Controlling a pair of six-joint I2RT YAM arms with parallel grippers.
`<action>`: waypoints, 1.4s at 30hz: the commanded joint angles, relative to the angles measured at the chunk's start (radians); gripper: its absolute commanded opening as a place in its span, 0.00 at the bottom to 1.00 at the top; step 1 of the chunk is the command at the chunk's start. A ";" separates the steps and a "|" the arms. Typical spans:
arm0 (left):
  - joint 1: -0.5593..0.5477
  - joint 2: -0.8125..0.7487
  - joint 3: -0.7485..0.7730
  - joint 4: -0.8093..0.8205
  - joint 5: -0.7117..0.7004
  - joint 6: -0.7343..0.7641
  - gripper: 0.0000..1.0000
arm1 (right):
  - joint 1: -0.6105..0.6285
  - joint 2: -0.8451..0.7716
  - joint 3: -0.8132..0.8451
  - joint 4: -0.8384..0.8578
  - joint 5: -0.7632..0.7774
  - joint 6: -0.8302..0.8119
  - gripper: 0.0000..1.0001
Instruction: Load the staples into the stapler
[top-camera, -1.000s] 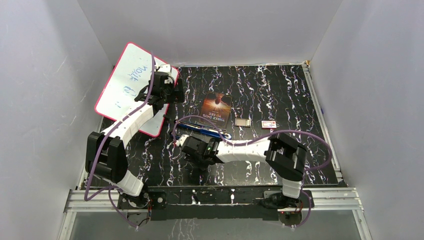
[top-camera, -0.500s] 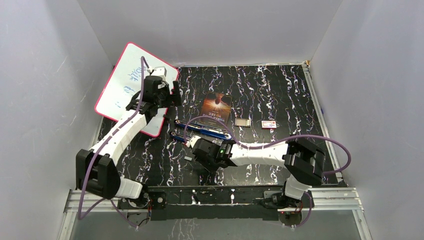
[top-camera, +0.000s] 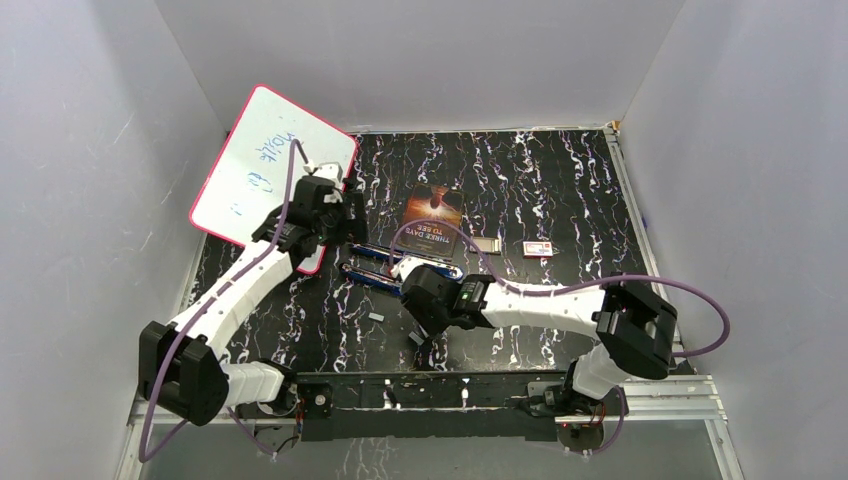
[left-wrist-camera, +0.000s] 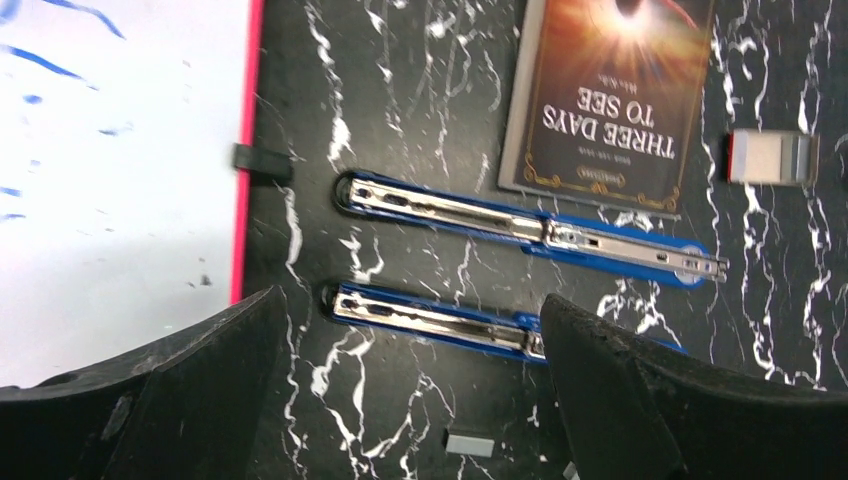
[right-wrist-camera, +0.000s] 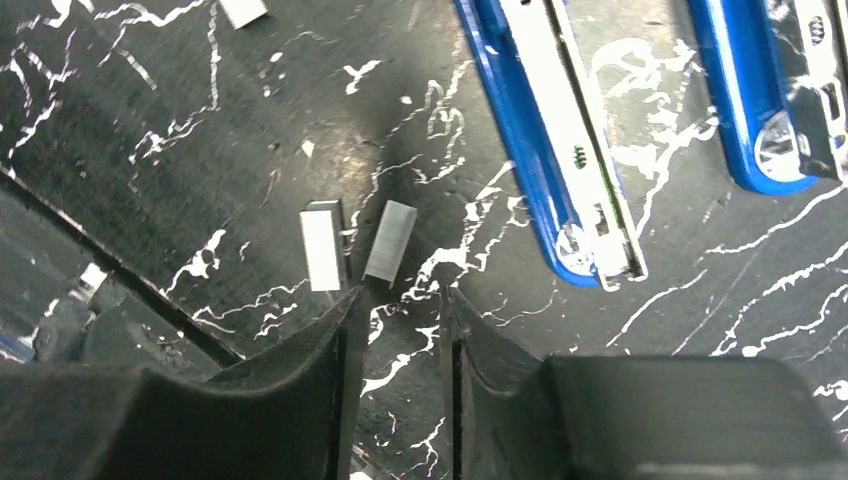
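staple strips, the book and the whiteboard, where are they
short silvery metal staple strips (right-wrist-camera: 322, 245): right wrist view, middle of the paler strip
dark paperback book (left-wrist-camera: 610, 90): left wrist view, cover centre
pink-edged whiteboard (left-wrist-camera: 120, 180): left wrist view, white face

Bare table surrounds the staples, with only the staplers close on one side

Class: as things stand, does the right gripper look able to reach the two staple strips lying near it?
Probably yes: the right gripper hangs close by the staple strips, with nothing lying between them.
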 joint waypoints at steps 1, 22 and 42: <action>-0.062 -0.037 -0.028 -0.055 -0.036 -0.045 0.98 | -0.020 -0.025 -0.002 0.042 -0.007 0.066 0.42; -0.078 -0.044 -0.057 -0.026 -0.004 -0.069 0.98 | -0.020 0.100 0.040 0.052 0.061 0.187 0.47; -0.077 -0.044 -0.071 -0.011 0.010 -0.072 0.98 | -0.021 0.110 0.038 0.018 0.058 0.182 0.42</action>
